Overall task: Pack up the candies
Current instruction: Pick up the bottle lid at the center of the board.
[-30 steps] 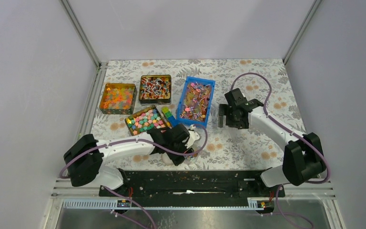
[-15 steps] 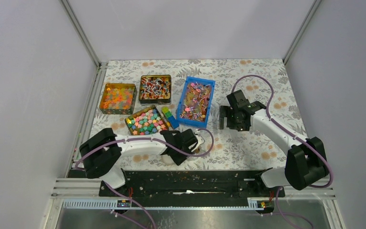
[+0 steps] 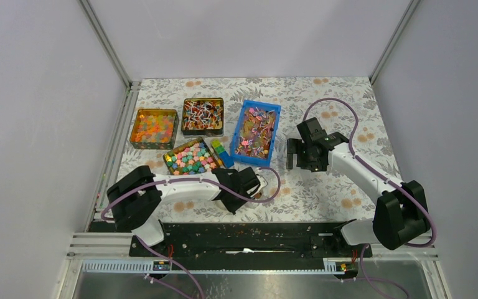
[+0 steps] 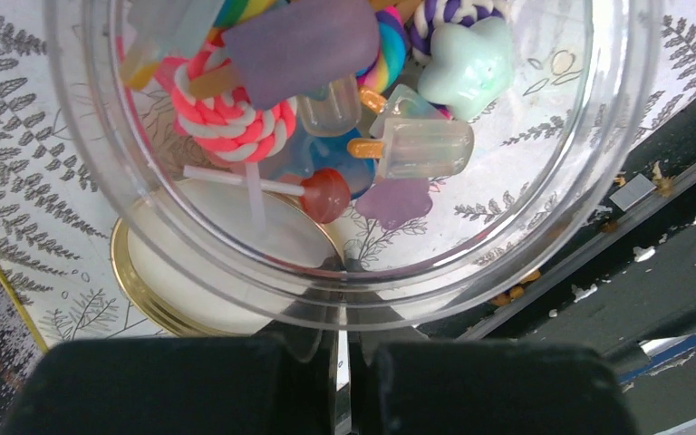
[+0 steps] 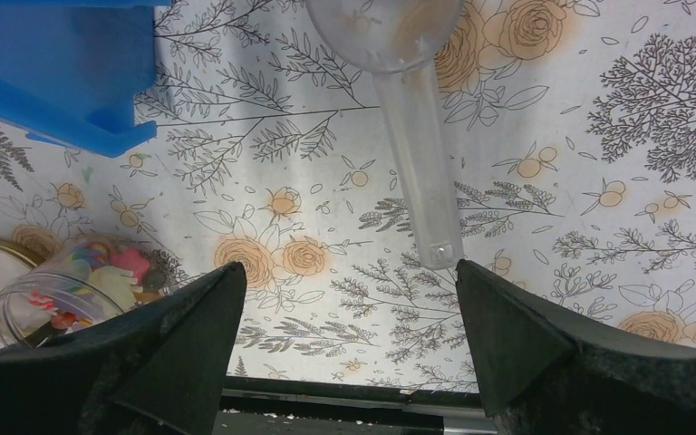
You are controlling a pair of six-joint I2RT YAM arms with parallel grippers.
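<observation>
Black jaws of the left gripper [image 4: 343,349] are shut beside a clear jar [image 4: 603,145] holding mixed sweets [image 4: 227,95]; a gold-rimmed lid [image 4: 159,290] lies just beside it on the floral bench [image 4: 18,181]. Jaws of the right gripper [image 5: 349,272] stand wide apart over a clear scoop [image 5: 414,163] lying flat on the bench. Candies [image 3: 256,129] fill the blue bin [image 3: 243,124], apart from both pairs of jaws, nearer the right.
</observation>
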